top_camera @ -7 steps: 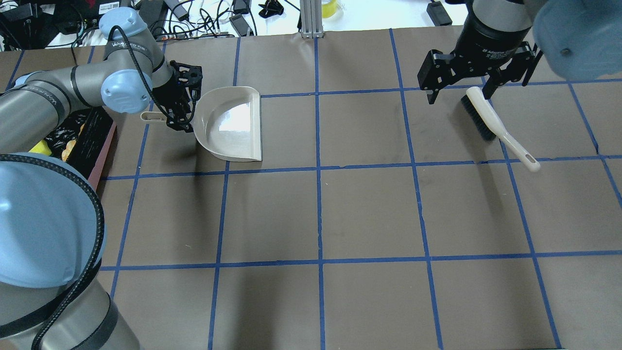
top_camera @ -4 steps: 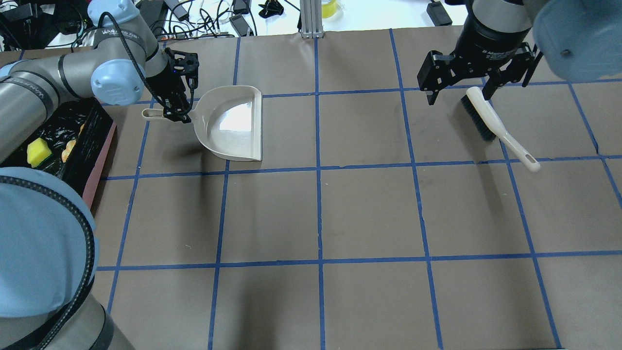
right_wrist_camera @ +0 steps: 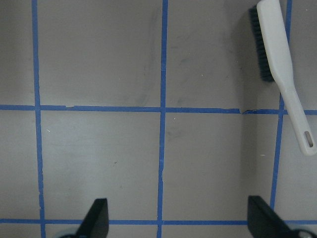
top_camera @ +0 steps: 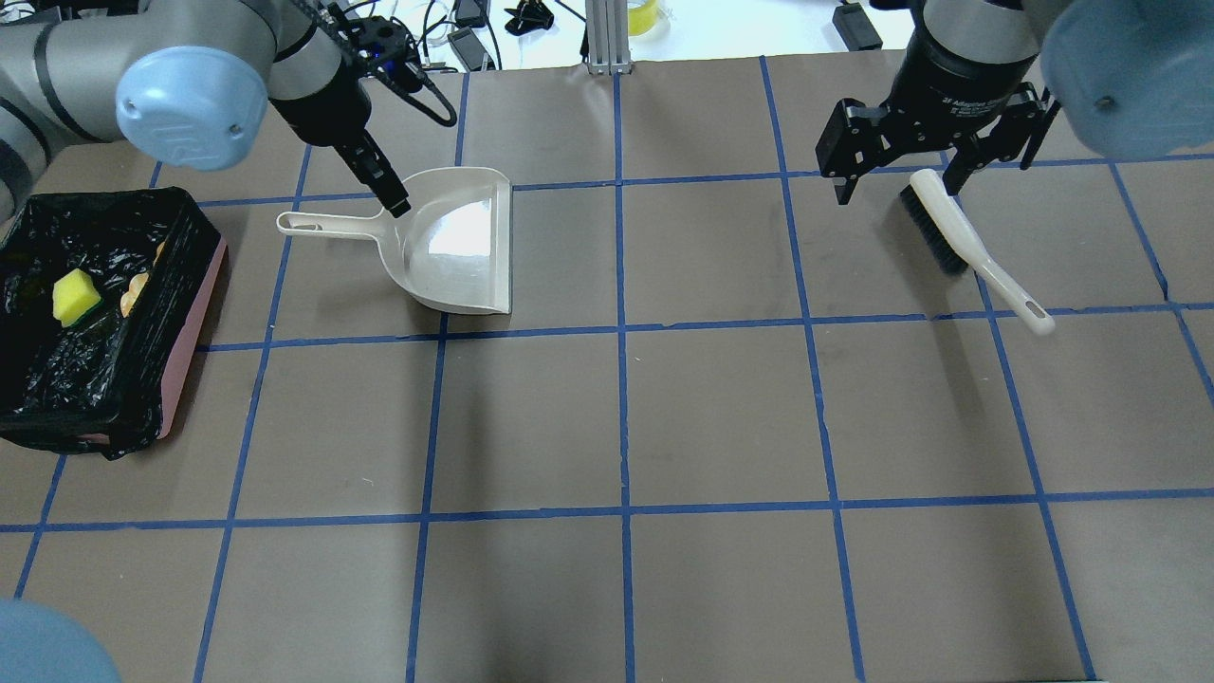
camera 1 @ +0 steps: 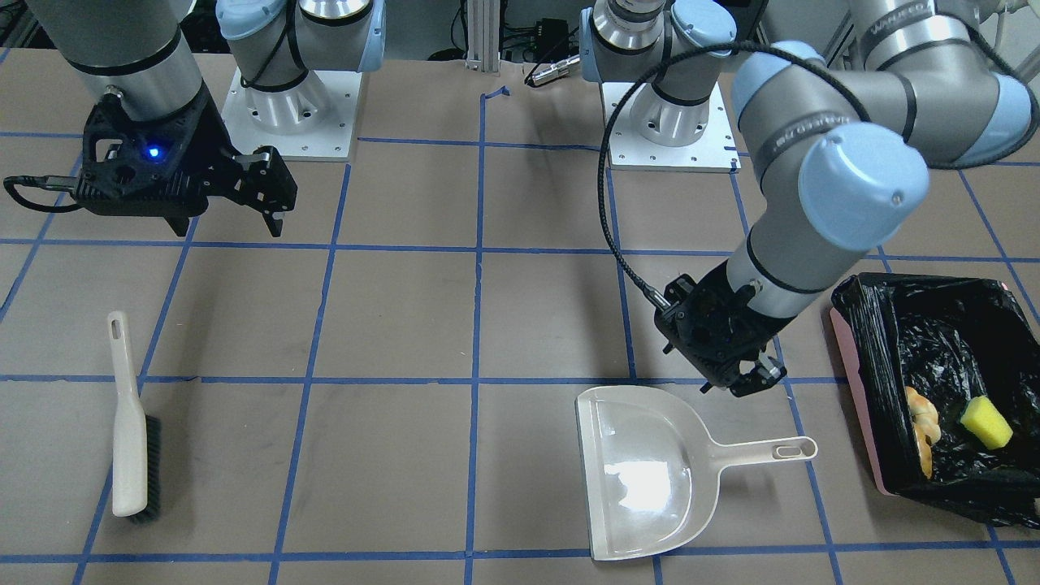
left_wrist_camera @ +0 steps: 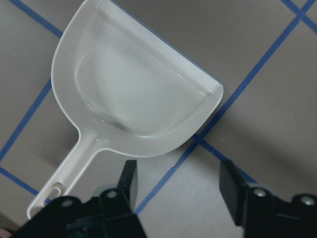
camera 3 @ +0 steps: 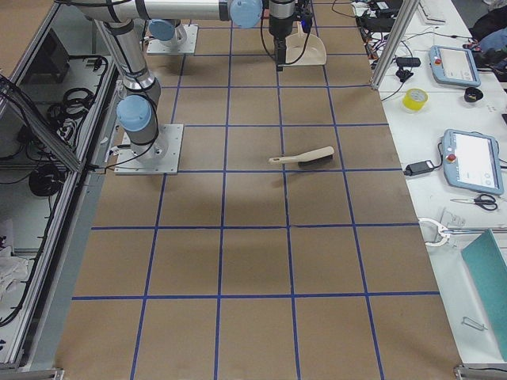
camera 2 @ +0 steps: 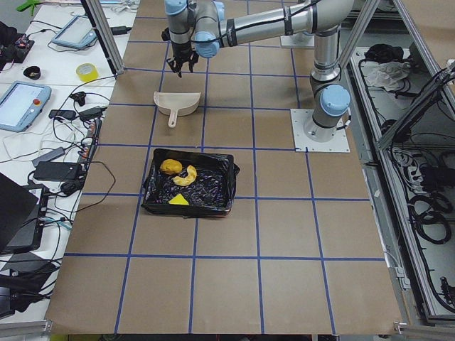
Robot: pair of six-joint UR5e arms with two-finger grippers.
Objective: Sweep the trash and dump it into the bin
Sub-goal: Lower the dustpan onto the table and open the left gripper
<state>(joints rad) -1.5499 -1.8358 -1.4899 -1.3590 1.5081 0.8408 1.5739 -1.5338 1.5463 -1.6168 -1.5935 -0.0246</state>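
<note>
The bin, pink-sided with a black bag, stands at the table's left edge; it also shows in the front view. Inside lie the trash pieces: a yellow-green wedge, a yellow-orange lump and a pale curved slice. The off-white dustpan lies flat and empty on the table, handle towards the bin. My left gripper is open and empty, raised just beyond the handle's neck; the left wrist view shows the dustpan below it. My right gripper is open and empty above the brush.
The white brush with black bristles lies on the table at the far right; it also shows in the right wrist view and the front view. Cables and devices sit beyond the table's far edge. Blue tape lines grid the brown table.
My left gripper has risen off the dustpan handle and moved towards the far edge; the left arm has swung back and uncovered the bin. The dustpan, brush and right arm have not moved.
</note>
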